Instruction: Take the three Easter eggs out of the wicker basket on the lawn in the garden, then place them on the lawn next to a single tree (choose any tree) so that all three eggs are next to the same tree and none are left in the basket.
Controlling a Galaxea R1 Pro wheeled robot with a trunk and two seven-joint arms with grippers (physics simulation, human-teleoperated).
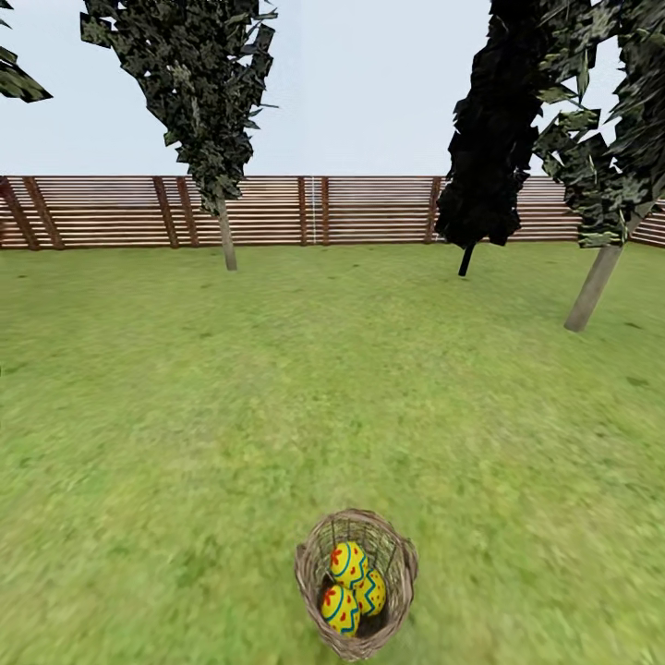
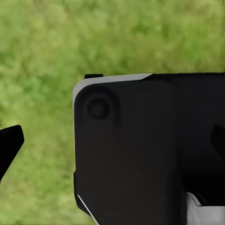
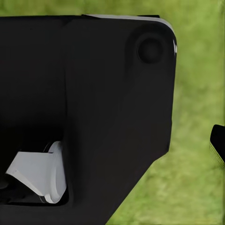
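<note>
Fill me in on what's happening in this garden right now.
Nothing is being handled yet. The wicker basket sits on the lawn just ahead of the robot, with all three Easter eggs inside. Two pale-trunked trees stand ahead, one left of centre and one at the right, before the fence. The wrist views show dark robot bodywork over grass.

a brown slatted fence runs across the far side at 12 o'clock, under a pale sky. a thin-stemmed dark columnar tree stands at 1 o'clock, leaning, its foot on the grass before the fence. dark leaves poke in at 10 o'clock.
</note>
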